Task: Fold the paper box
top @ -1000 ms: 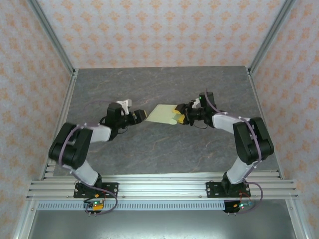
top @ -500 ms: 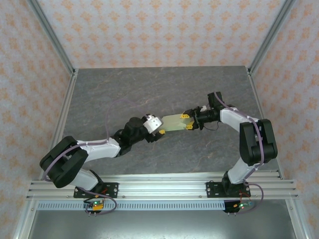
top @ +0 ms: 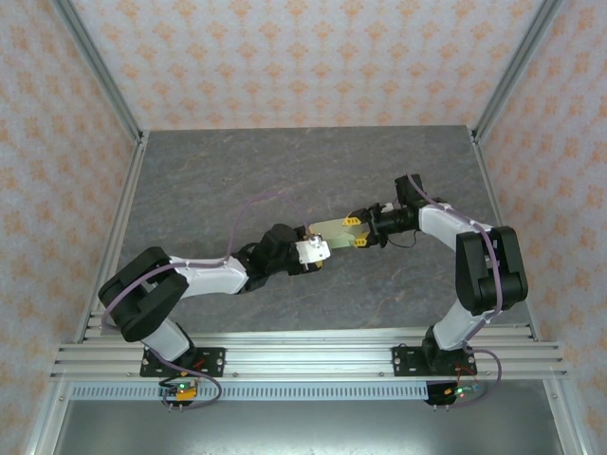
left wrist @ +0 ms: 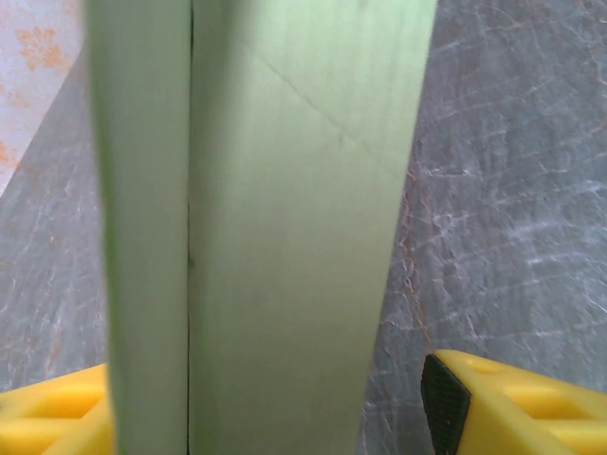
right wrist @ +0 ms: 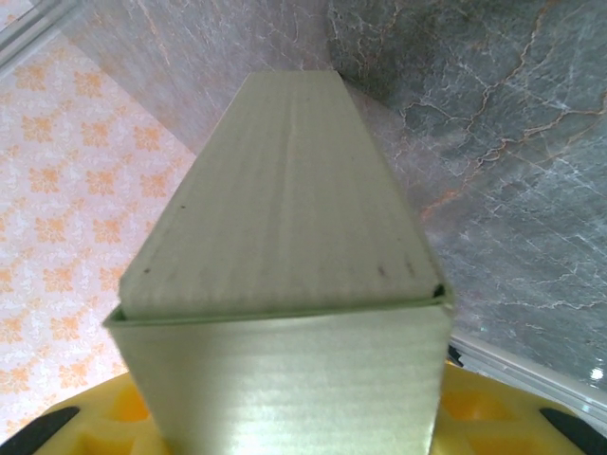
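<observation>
The paper box (top: 332, 230) is a pale green, closed, oblong box held off the table between the two arms. My right gripper (top: 357, 232) is shut on its right end. In the right wrist view the box (right wrist: 285, 284) stretches away from between the yellow fingers (right wrist: 484, 412). My left gripper (top: 318, 243) stands open around the box's left end. In the left wrist view the box (left wrist: 285, 237) runs upright between the jaws. The right finger (left wrist: 493, 408) stands clear of the box, with table showing in the gap. The left finger (left wrist: 57, 417) is partly hidden behind the card.
The grey marbled table (top: 285, 171) stretches round the arms, with patterned walls behind and at the sides. Metal posts (top: 95, 66) stand at the far corners. An aluminium rail (top: 303, 355) runs along the near edge under the arm bases.
My left arm has swung in from the left and brought its jaws round the box's left end. The right gripper drew the box slightly right, then held still.
</observation>
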Available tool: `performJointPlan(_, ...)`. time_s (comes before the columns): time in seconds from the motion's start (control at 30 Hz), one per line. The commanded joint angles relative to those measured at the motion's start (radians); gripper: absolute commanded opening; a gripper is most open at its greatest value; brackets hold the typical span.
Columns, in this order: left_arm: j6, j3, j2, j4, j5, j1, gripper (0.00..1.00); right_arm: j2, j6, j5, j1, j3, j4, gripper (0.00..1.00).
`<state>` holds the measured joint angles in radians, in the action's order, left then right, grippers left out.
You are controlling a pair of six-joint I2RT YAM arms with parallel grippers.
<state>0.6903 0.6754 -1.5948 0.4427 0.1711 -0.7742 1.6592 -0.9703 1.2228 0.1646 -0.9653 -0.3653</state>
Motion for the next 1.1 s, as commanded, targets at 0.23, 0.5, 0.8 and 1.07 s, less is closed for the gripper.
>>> performJointPlan(0.23,0.037,0.069,-0.031,-0.026,-0.079,-0.014,0.42,-0.069,-0.108,-0.020,0.003,0.038,0.057,0.49)
performJointPlan(0.5,-0.052,0.247,0.031,-0.437,-0.077,0.009,0.41,-0.172,0.111,-0.193,0.000,-0.073,-0.081,0.75)
performJointPlan(0.8,-0.089,0.500,0.061,-1.025,0.064,0.090,0.43,-0.321,0.487,-0.530,0.004,-0.028,0.044,0.80)
performJointPlan(1.07,0.042,0.747,-0.187,-1.460,0.097,0.136,0.42,-0.342,0.916,-0.644,0.120,0.056,0.156,0.80)
